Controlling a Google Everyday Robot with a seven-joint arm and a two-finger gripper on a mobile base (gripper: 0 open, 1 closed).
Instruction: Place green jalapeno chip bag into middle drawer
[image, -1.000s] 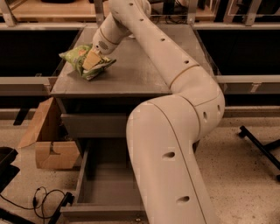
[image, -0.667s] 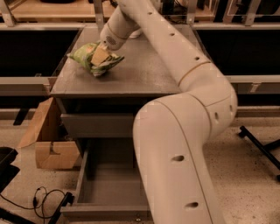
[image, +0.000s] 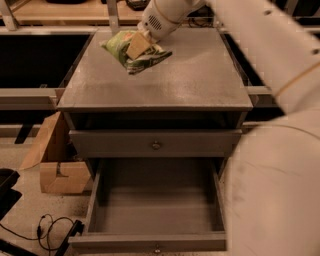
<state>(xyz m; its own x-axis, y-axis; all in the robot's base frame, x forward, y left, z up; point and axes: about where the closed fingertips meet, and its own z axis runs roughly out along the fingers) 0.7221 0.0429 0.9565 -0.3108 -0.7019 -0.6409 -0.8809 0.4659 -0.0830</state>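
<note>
The green jalapeno chip bag (image: 131, 52) is crinkly green with white edges. My gripper (image: 139, 45) is shut on it, and a tan finger (image: 138, 46) presses on its top. The bag hangs over the back left part of the grey cabinet top (image: 190, 80). The middle drawer (image: 156, 204) is pulled open below, its inside is bare, and its knob (image: 157, 248) shows at the front edge. The drawer front above it (image: 156, 145) is closed. My white arm (image: 270, 130) fills the right side of the view and hides the cabinet's right flank.
An open cardboard box (image: 54, 161) stands on the floor left of the cabinet. Black cables (image: 50, 227) and a dark object (image: 7, 190) lie at the lower left. Dark shelving with metal rails (image: 30, 95) runs behind and beside the cabinet.
My gripper has moved right and up from the cabinet top with the bag in it. My arm has swung further to the right, uncovering the open drawer.
</note>
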